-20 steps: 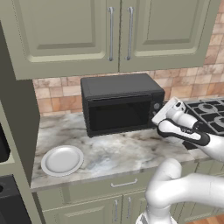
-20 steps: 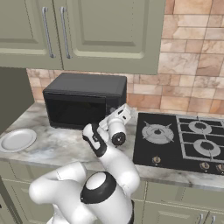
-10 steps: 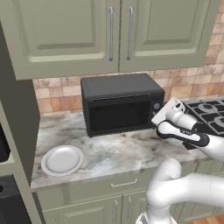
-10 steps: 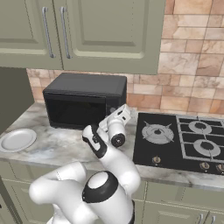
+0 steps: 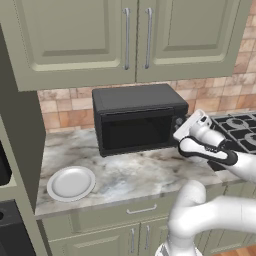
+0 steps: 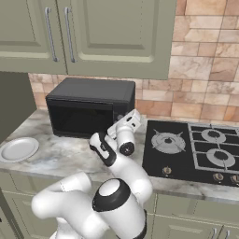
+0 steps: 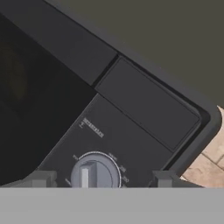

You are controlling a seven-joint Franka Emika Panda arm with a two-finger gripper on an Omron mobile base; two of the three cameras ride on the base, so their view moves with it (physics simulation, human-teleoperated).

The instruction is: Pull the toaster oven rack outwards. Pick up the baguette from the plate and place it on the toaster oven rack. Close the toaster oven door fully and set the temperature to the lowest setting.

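The worktop [image 5: 125,175] and toaster oven [image 5: 135,120] are viewed downward from behind the arm, left and right, and shared by both base views. The oven's knob [image 7: 94,174] is seen close-up from the hand.

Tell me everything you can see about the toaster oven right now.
The toaster oven is a boxy, matte charcoal unit standing on the marbled counter against the brick wall. Its door, a wide panel with dark glass, is shut. A narrow control strip runs down its right side; the hand view shows a round grey knob with small printed marks around it. The gripper sits right at that knob, a fingertip either side, not yet clamped.
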